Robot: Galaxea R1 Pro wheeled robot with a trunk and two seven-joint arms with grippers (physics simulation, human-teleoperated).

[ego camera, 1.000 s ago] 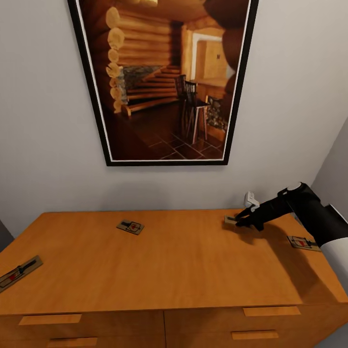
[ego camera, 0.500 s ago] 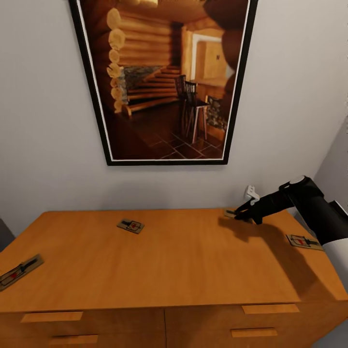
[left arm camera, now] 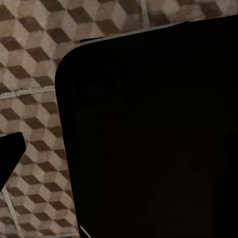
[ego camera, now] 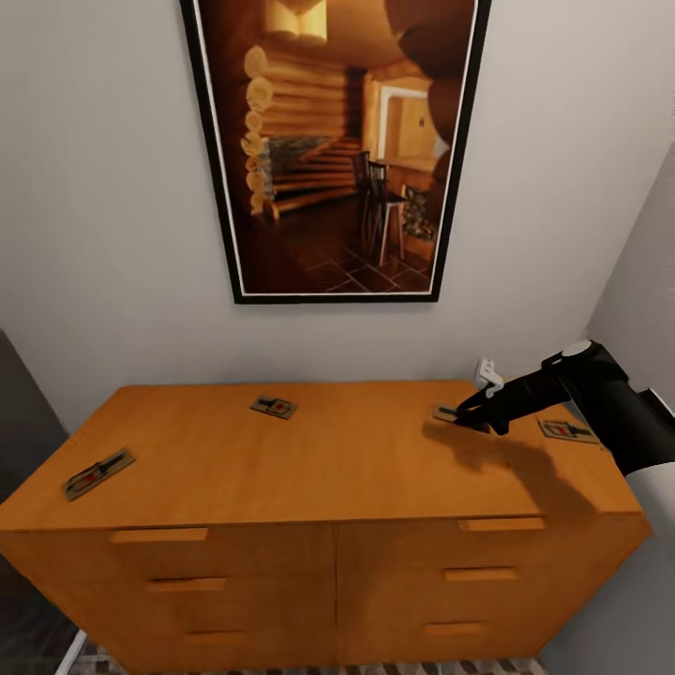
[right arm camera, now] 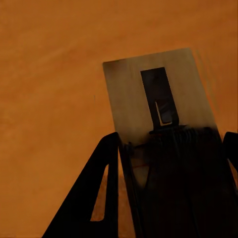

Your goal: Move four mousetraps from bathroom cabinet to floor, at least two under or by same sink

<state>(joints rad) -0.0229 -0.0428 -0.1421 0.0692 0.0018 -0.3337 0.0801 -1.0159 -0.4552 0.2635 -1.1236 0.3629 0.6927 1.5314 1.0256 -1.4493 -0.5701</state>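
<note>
Several mousetraps show on the orange-brown cabinet [ego camera: 356, 469]. One mousetrap [ego camera: 98, 472] lies near its left end, another [ego camera: 273, 407] at the back middle, a third [ego camera: 566, 430] near the right end. My right gripper [ego camera: 466, 415] is shut on a further mousetrap [ego camera: 446, 412], held a little above the top with a shadow under it. The right wrist view shows that mousetrap [right arm camera: 148, 99] between the dark fingers [right arm camera: 94, 198], over the orange wood. In the left wrist view the cube-patterned bathroom floor [left arm camera: 29, 74] shows beside a large black shape. The sink is out of view.
A big framed picture [ego camera: 337, 141] hangs on the grey wall behind the cabinet. A small white fitting [ego camera: 486, 373] sits on my right gripper. A grey wall closes in at the right. Drawer fronts with bar handles [ego camera: 157, 535] face me.
The right gripper has lifted slightly with the mousetrap. The whole head view has shifted, now showing more of the cabinet front and drawers.
</note>
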